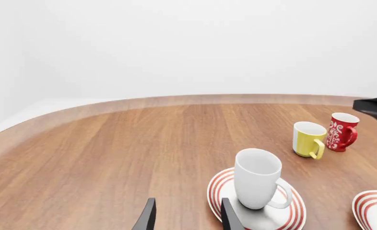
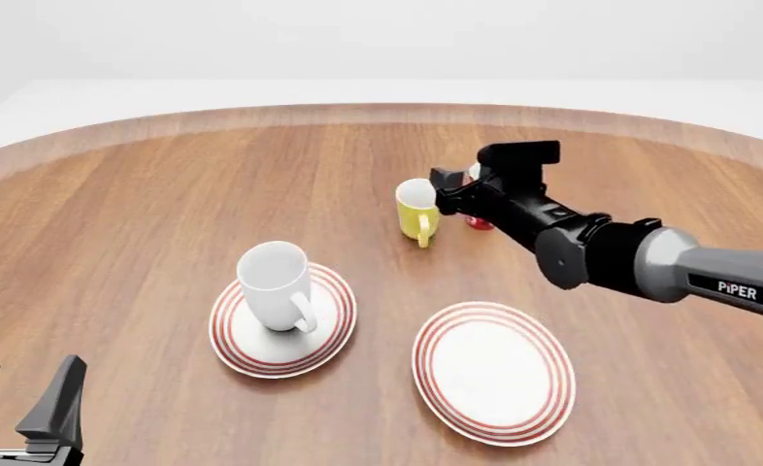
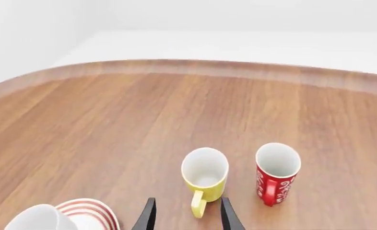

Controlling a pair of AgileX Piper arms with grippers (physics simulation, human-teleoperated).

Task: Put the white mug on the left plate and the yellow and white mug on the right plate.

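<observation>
Fingers of the right gripper (image 3: 185, 215) are spread and empty, with the yellow and white mug (image 3: 205, 176) just ahead of the tips and its handle turned back into the gap between them, which suits a pinch on the handle or near wall. It stands upright on the desk (image 2: 136, 214), mouth up, the red patterned cup (image 3: 276, 172) beside it. Fingers of the left gripper (image 2: 19, 398) are likewise released, holding nothing, apparently because the white mug (image 2: 276, 284) already stands upright on the left plate (image 2: 334, 325). Empty, the right plate (image 2: 494, 371) waits.
</observation>
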